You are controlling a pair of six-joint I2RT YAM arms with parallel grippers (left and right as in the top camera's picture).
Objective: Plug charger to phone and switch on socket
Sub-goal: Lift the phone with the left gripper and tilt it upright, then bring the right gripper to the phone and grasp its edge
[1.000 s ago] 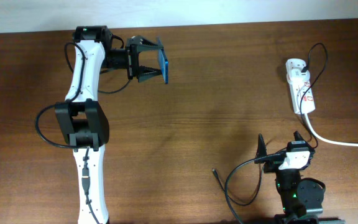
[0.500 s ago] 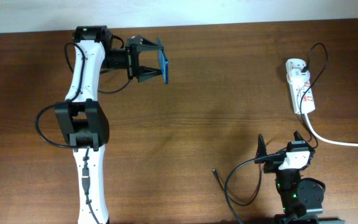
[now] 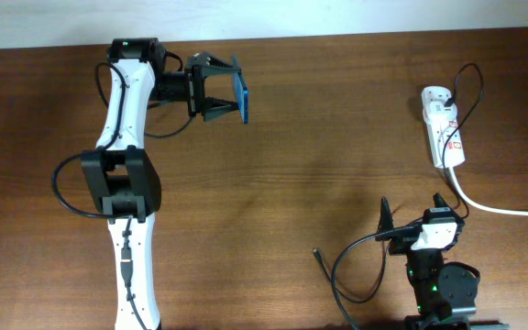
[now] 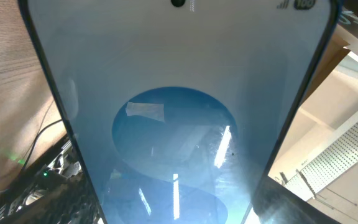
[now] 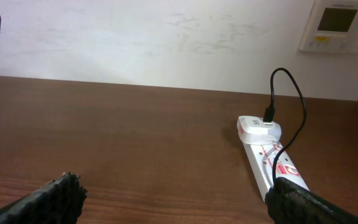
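The phone (image 3: 243,93), its screen bright blue, hangs on edge above the table's back left, and my left gripper (image 3: 236,92) is shut on it. It fills the left wrist view as a blue screen (image 4: 179,118) that hides the fingers. The white socket (image 3: 445,128) lies at the back right, with the charger's black plug (image 3: 448,95) in its far end. The thin black charger cable (image 3: 337,275) loops near the front, and its connector tip (image 3: 316,250) rests on the wood. My right gripper (image 3: 412,209) stands open and empty just right of that tip, its fingers wide apart in the right wrist view (image 5: 179,205). There the socket (image 5: 269,155) lies ahead to the right.
A thick white cord (image 3: 502,209) runs from the socket off the right edge. The left arm's white links (image 3: 122,137) stretch along the table's left side. A wall control panel (image 5: 337,25) hangs behind the table's far edge.
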